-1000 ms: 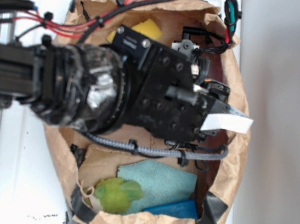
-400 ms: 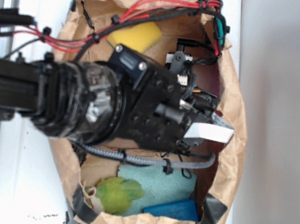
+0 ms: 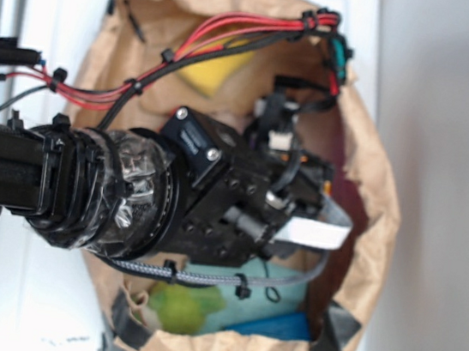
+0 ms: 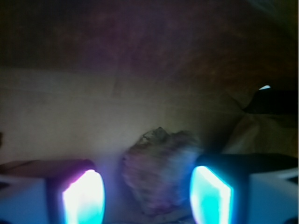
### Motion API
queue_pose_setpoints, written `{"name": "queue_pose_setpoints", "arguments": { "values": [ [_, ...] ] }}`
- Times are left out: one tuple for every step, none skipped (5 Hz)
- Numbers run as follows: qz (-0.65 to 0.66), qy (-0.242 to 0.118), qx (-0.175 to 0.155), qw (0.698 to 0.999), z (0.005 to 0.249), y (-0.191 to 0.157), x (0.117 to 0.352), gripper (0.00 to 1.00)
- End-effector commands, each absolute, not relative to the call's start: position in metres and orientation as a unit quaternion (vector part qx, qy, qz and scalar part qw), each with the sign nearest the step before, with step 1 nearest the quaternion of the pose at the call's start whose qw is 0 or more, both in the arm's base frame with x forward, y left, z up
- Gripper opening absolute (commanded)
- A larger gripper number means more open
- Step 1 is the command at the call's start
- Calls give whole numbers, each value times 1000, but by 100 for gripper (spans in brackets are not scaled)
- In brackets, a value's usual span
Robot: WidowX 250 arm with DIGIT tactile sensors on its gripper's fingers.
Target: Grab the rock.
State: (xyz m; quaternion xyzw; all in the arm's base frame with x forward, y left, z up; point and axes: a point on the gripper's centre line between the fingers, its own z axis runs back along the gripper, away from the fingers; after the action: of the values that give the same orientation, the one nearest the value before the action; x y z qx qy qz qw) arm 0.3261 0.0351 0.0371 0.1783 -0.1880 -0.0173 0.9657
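Wrist view shows the gripper point(image 4: 145, 196) spread wide, its two glowing fingers point(image 4: 83, 198) flanking the rock point(image 4: 161, 175) with a gap on each side, so nothing is gripped. Beyond the rock rises the brown paper bag point(image 3: 372, 237) wall, close behind it. From the exterior, the arm fills the bag's mouth; a yellow sponge point(image 3: 214, 71) lies near the bag's far rim.
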Motion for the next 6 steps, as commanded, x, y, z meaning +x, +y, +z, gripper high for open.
{"name": "queue_pose_setpoints", "arguments": {
  "values": [
    [-19,-214,193,957,37,30,328,0],
    [-16,-220,197,955,37,30,328,0],
    [-17,-220,198,955,36,30,329,0],
    [-18,-212,196,957,39,31,328,0],
    [-20,-206,175,963,63,29,317,0],
    [-24,-205,138,969,103,22,299,0]
  ]
}}
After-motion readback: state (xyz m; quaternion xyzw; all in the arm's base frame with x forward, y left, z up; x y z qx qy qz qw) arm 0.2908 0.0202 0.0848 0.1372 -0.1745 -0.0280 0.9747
